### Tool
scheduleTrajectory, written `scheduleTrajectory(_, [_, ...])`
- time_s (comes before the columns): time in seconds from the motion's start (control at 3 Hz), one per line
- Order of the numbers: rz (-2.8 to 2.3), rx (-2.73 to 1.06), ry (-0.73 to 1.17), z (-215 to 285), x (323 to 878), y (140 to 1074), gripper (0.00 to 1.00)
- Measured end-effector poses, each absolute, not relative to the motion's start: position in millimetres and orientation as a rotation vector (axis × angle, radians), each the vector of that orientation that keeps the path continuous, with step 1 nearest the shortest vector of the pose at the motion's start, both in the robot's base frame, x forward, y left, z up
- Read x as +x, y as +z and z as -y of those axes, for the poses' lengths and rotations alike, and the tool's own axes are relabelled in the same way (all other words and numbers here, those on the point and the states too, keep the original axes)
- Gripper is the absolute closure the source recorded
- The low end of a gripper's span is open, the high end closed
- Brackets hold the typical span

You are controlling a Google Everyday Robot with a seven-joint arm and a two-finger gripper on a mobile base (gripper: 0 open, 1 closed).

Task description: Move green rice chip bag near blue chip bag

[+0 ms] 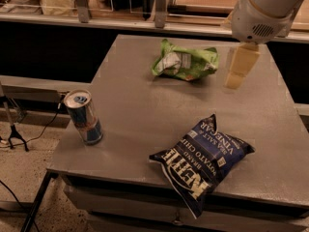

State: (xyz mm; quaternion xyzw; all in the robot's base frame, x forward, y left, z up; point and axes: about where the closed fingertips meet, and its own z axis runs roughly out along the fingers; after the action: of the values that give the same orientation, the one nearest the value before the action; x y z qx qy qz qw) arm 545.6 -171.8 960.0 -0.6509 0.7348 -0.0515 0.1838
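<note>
The green rice chip bag (184, 62) lies on the far middle of the grey table (135, 110), white label panel facing up. The blue chip bag (202, 157) lies near the table's front edge, white lettering upside down to me. My gripper (240, 67) hangs from the white arm at the upper right, just right of the green bag and above the table. It touches neither bag.
A blue-silver drink can (83, 117) stands upright near the table's left edge. A counter with containers and racks (120, 4) runs along the back. A cable and a stand foot (14, 134) are on the floor at the left.
</note>
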Motion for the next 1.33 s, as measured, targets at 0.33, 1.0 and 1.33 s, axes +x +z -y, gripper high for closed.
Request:
scheduleTrajectory(0.33, [-2.037, -1.858, -0.118, 152.7, 589.0, 951.1, 0.00])
scheduleTrajectory(1.0, [-2.071, -1.827, 0.019, 134.4, 661.7, 921.8, 0.00])
scheduleTrajectory(1.33, [-2.123, -1.772, 0.110, 138.5, 676.7, 897.8, 0.00])
